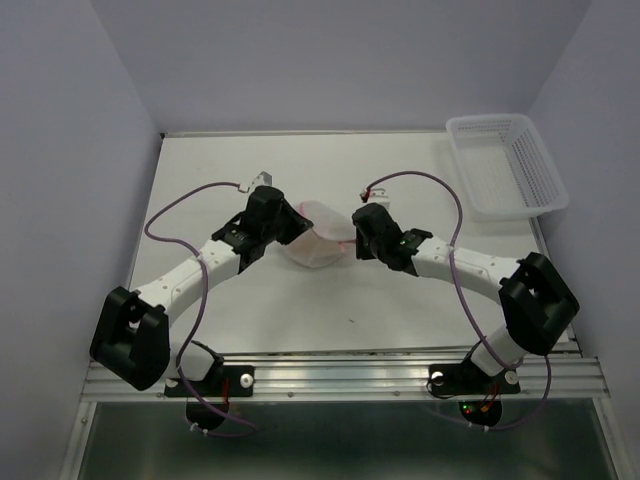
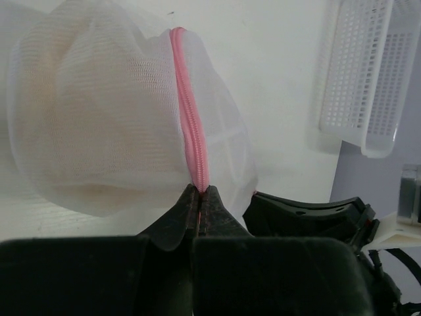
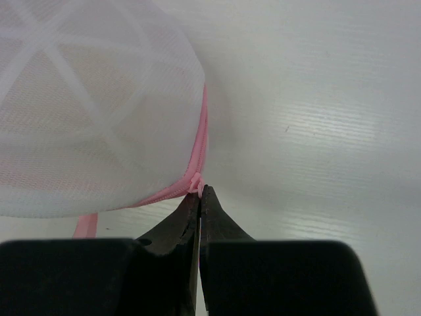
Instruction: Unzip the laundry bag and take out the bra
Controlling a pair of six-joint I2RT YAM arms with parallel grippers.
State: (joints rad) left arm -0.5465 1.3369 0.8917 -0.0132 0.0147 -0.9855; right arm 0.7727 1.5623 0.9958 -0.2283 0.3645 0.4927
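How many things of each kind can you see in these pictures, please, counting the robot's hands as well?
bag: 1
bra, showing tan through the mesh: 1
basket: 1
hands: 2 (left hand, right hand)
Total: 5

Overhead and both close wrist views share the laundry bag (image 1: pixel 318 240).

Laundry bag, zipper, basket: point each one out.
laundry bag (image 2: pixel 92 112): left wrist view, on its white mesh wall.
zipper (image 2: pixel 188 112): left wrist view, midway along the pink strip.
basket (image 1: pixel 540 165): top external view, on its right lattice wall.
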